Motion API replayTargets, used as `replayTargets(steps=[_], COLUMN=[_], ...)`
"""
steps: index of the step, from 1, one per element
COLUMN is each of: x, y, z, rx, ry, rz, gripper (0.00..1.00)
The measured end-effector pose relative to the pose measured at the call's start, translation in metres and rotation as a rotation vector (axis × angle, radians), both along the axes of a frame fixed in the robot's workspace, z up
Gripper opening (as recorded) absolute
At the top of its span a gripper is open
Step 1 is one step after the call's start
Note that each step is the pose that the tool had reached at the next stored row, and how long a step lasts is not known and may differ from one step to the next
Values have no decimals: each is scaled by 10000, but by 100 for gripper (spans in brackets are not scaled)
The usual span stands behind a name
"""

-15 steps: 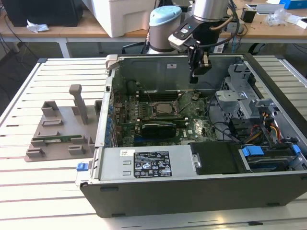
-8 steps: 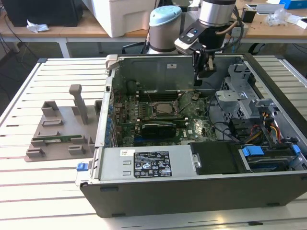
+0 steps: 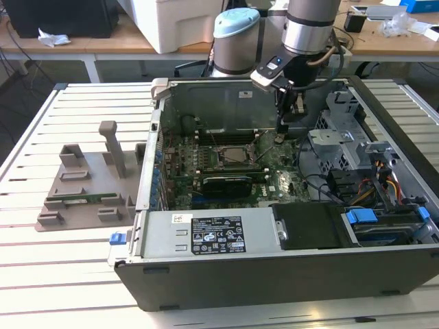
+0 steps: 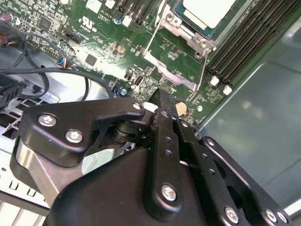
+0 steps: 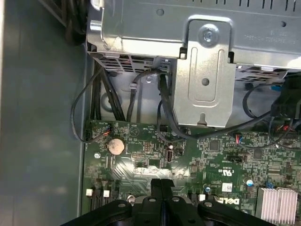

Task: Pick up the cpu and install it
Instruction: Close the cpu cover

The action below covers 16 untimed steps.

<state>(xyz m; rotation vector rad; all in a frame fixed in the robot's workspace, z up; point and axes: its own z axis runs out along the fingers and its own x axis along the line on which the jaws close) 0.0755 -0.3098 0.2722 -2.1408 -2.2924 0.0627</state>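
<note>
Jaws pinched together and empty, the gripper (image 3: 280, 136) hovers over the motherboard (image 3: 276, 184) while the cpu (image 3: 232, 156) lies in its socket (image 3: 208, 157) nearby, at about eight o'clock from it in the exterior view.

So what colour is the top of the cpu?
The cpu top is pale silver-grey, best seen in the second wrist view.

Count's in, one of each here.
One case (image 3: 274, 274), one cpu (image 4: 208, 11), one tray (image 3: 75, 186), one card (image 3: 230, 184), one coin cell (image 5: 115, 146), one tool (image 3: 280, 136).
</note>
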Motion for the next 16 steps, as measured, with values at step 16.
replayTargets(steps=[16], x=[-46], y=[2], z=[-278], rx=[54], ry=[10], rz=[0], gripper=[11])
